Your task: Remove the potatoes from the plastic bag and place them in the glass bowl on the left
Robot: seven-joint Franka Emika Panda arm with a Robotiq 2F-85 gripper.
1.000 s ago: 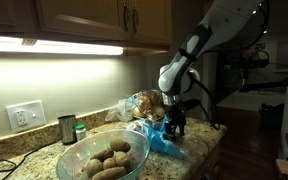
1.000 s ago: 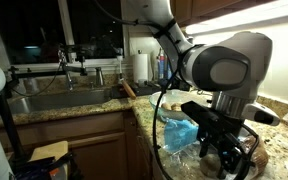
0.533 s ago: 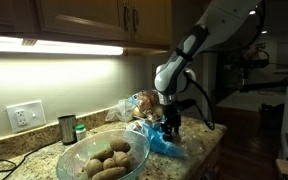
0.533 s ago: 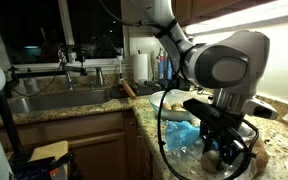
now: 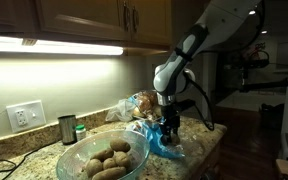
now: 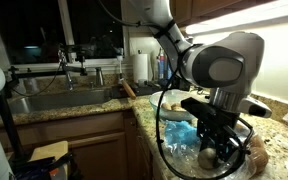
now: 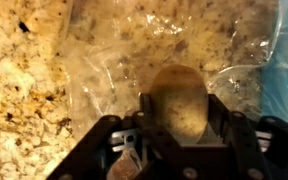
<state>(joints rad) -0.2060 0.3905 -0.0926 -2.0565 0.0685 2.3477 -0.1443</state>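
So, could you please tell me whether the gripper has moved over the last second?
Yes. The gripper has shifted slightly toward the glass bowl.

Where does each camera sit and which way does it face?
An exterior view: fronting the counter, facing the backsplash; shows glass bowl, arm, hand.
An exterior view: close beside the arm, facing the sink; arm fills the foreground.
Wrist view: looks down at a potato between the hand's fingers.
All share the hand at the plastic bag.

Gripper (image 7: 178,110) fingers press both sides of potato (image 7: 179,88) | clear plastic bag (image 7: 124,50) beneath | on granite counter (image 7: 19,95)
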